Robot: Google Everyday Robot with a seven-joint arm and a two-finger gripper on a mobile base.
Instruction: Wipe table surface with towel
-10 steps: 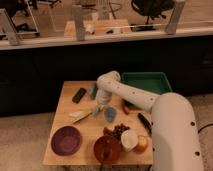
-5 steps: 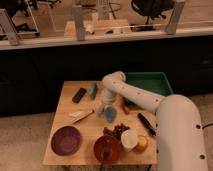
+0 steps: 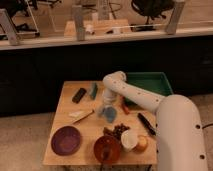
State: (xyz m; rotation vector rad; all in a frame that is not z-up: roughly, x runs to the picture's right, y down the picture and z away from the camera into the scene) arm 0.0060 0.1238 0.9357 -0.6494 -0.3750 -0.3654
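Note:
A small blue-grey towel lies near the middle of the wooden table. My white arm reaches in from the lower right, bends at the far side of the table and comes down onto the towel. My gripper is at the towel's top edge, on or just above it. The part of the towel under the gripper is hidden.
A green bin stands at the back right. Black and teal objects lie at the back left. A purple plate, brown bowl, grapes, white cup, orange fruit and black tool crowd the front.
The arm's upper bend has shifted slightly to the right. The gripper stays at the towel in nearly the same spot.

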